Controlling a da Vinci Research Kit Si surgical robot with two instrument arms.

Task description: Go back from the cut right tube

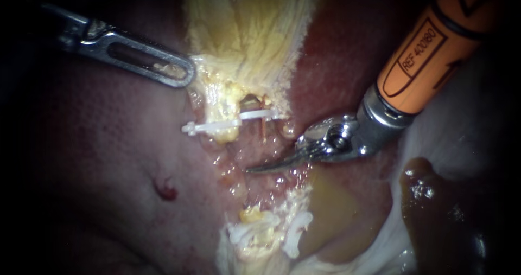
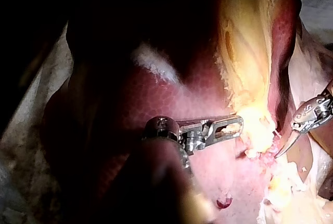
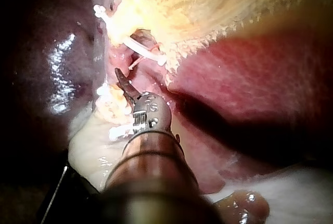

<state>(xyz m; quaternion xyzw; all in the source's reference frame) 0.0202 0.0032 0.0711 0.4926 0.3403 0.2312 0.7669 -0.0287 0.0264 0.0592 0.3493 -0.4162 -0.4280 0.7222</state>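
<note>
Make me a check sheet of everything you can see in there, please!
Surface: glossy dark red liver, with one small red spot.
Job's things: white plastic clip across the pale yellow gallbladder tissue; more white clips lower down.
Clutter: yellow-brown fluid pool.
Instruments: left instrument, slotted silver jaws shut on that tissue; right instrument, orange shaft, curved blades shut, clear of the clips.
Cables: nothing seen.
Surroundings: white cloth.
</note>
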